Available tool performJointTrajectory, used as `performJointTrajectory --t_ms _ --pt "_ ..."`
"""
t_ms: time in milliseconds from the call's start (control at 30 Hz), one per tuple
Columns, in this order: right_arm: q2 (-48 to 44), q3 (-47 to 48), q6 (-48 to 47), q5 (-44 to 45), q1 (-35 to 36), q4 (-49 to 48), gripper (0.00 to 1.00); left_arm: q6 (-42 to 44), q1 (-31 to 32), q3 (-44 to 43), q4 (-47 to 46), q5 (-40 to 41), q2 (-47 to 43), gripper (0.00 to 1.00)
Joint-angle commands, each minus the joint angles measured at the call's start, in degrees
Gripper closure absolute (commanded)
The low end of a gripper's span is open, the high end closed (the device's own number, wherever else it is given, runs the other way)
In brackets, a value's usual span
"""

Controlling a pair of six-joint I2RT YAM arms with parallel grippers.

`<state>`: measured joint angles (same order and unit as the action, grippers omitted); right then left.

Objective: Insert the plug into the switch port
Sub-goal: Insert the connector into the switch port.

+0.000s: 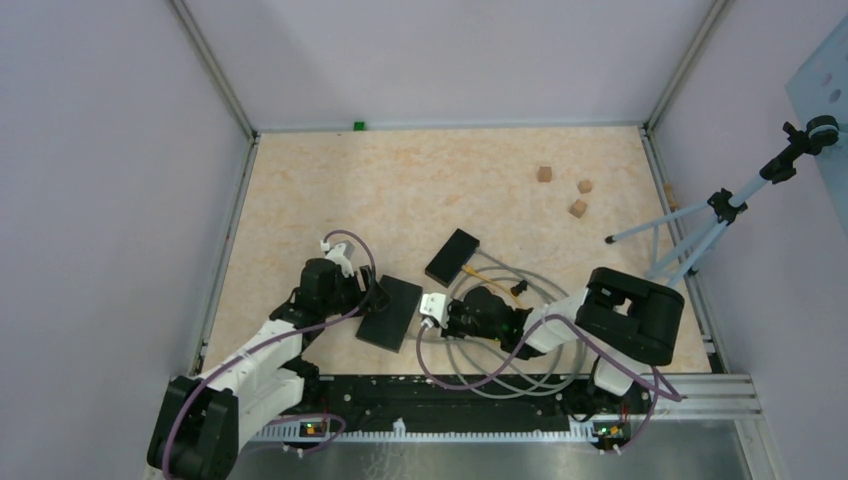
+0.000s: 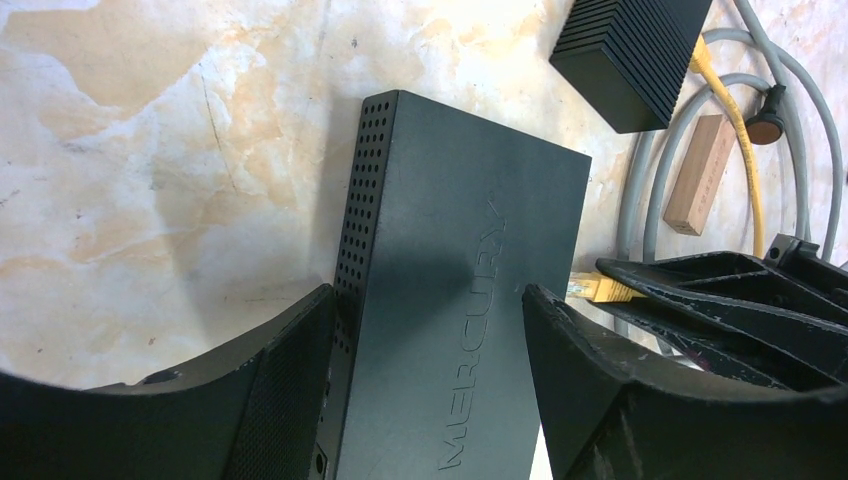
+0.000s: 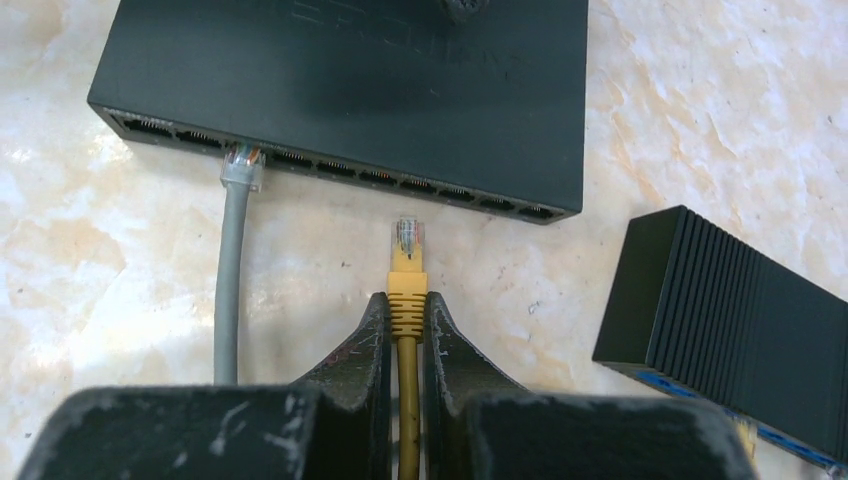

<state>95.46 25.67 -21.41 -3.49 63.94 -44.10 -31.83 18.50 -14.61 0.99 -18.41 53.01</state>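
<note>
Closest in, both arms are bolted at the near edge, and lilac walls (image 1: 100, 150) box in the mottled beige table (image 1: 400, 180). Left arm (image 1: 250, 365) reaches forward and inward, right arm (image 1: 600, 320) folds back toward the middle, and they meet mid-table! Left gripper (image 2: 428, 300) hangs over the black switch (image 2: 460, 230), fingers spread wide astride it. Right gripper (image 3: 405, 300) is clenched on the yellow plug (image 3: 406, 255), whose tip points at the port row (image 3: 400, 182), just short, not touching.

The name MERCURY is embossed on the black switch (image 2: 450, 300) top.
</note>
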Motion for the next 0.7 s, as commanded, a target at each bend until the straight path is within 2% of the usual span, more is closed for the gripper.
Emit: performJointTrajectory --t_ms 0,167,433,667 --pt "-5.13 -1.40 -0.39 1.01 -0.42 1.78 1.00 -0.60 0.48 -2.35 0.43 -1.85 -0.33 0.27" --pt "-5.53 -2.68 2.15 0.99 -1.01 -2.27 1.00 -0.62 0.38 -2.19 -0.04 -2.10 0.22 0.26" --pt "1.93 -0.53 7.77 0.05 -1.02 -11.95 1.00 -0.54 0.46 -1.74 -0.56 -3.69 0.69 0.27" --pt "4.82 0.33 8.75 -0.47 -1.01 -13.31 1.00 0.19 0.43 -1.66 -0.56 -4.65 0.81 0.32"
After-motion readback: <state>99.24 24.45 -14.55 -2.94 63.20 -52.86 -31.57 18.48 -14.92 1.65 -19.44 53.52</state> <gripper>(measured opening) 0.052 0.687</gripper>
